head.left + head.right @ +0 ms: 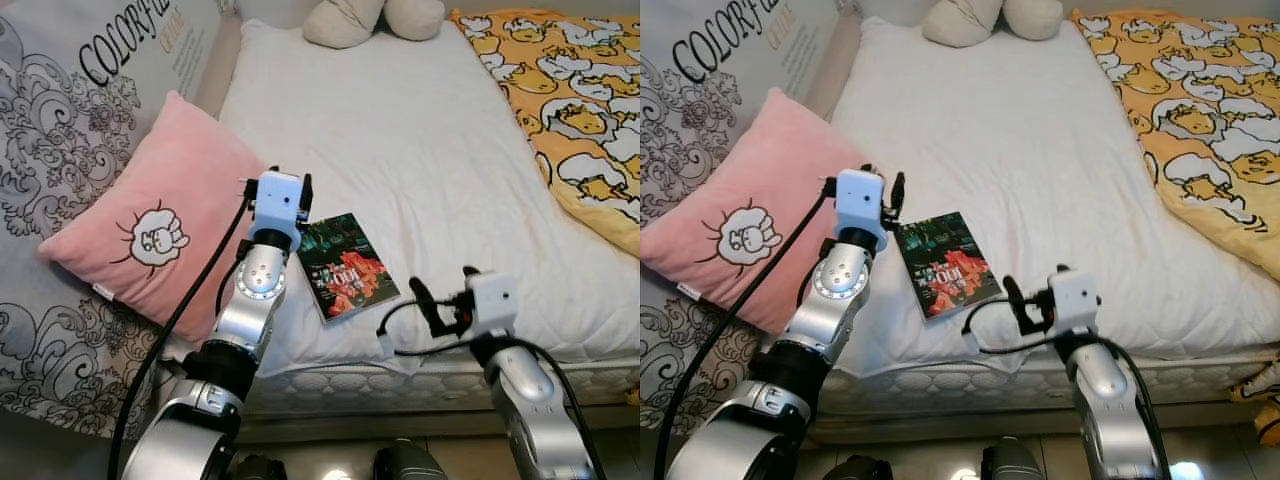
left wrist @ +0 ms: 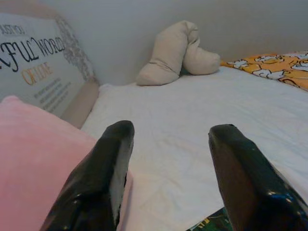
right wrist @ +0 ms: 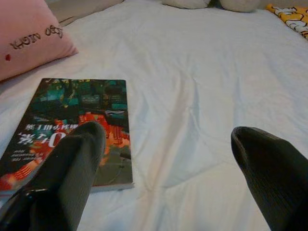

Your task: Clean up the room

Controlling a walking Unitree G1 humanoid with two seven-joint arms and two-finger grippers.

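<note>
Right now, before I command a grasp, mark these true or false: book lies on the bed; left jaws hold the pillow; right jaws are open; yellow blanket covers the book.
1. The dark paperback book lies flat on the white bed sheet: true.
2. The left gripper grips the pink square pillow: false, its jaws are open and empty.
3. The right gripper is open: true.
4. The yellow patterned blanket covers the book: false, they lie apart.

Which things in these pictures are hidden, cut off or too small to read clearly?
- Book: title too small and blurred in the eye views; in the right wrist view the right gripper covers part of the cover.
- Pink pillow: lower corner hidden behind the left arm in the left eye view.
- Yellow blanket: cut off by the right edge.
- Beige cushion: cut off by the top edge.
</note>
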